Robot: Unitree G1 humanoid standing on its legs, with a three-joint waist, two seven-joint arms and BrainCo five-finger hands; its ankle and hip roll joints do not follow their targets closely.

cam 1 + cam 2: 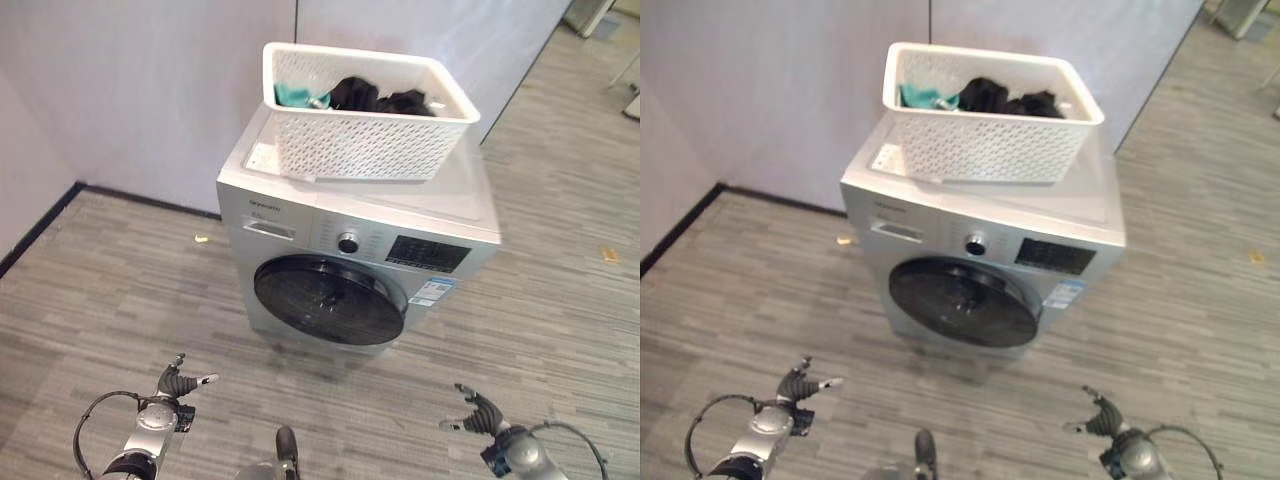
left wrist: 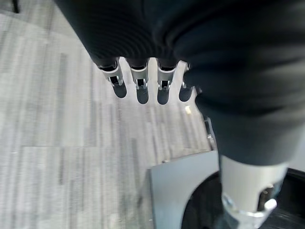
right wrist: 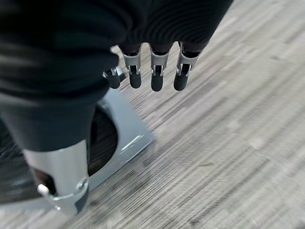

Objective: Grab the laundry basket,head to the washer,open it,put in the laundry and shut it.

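A white perforated laundry basket (image 1: 360,112) stands on top of the silver washer (image 1: 300,215), with dark clothes (image 1: 380,98) and a teal piece (image 1: 293,95) inside. The washer's round dark door (image 1: 330,298) is closed. My left hand (image 1: 180,383) hangs low at the lower left, well short of the washer, open with straight fingers (image 2: 138,86) and holding nothing. My right hand (image 1: 478,412) is low at the lower right, likewise open, its fingers (image 3: 155,71) straight over the floor.
The washer stands against a pale wall (image 1: 150,90) on grey wood-look flooring (image 1: 100,300). A black baseboard (image 1: 40,230) runs along the left. Small yellow bits (image 1: 201,239) lie on the floor beside the washer.
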